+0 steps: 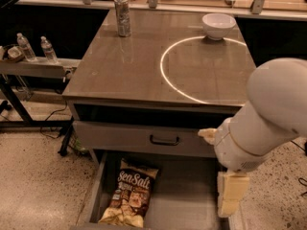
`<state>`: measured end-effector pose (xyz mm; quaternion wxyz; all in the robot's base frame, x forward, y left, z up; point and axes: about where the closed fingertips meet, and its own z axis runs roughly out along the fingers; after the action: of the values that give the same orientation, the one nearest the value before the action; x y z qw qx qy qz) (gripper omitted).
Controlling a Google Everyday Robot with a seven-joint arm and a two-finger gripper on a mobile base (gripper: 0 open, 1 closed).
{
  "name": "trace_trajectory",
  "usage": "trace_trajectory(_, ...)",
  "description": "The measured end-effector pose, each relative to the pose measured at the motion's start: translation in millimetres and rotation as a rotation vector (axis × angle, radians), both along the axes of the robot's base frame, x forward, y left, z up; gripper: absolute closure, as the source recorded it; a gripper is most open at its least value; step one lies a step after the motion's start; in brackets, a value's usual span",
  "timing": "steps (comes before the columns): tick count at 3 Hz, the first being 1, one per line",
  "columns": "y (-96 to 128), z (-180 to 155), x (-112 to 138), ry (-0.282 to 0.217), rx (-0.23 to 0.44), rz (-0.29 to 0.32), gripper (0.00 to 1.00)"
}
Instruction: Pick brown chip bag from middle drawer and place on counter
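The brown chip bag (127, 193) lies flat on the left side of the open middle drawer (187, 200), "Sea Salt" script facing up. The counter (124, 71) above it carries a thin white ring (163, 75). My gripper (231, 195) hangs at the end of the big white arm (268, 119) at the lower right, over the drawer's right side. It is well to the right of the bag and apart from it. Nothing shows in the gripper.
A closed drawer front with a black handle (164, 140) sits above the open drawer. A metal can (123, 16) and a white bowl (218, 25) stand at the counter's far side. A narrow side shelf (33, 67) with water bottles is on the left.
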<state>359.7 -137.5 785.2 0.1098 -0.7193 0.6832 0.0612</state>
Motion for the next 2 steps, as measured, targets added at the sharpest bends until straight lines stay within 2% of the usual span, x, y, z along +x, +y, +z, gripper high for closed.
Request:
trace_trajectory(1,22,-19,0,-0.034,-0.05,0.236,0.0)
trace_trajectory(2,42,-33,1,-0.101,-0.09,0.473,0.0)
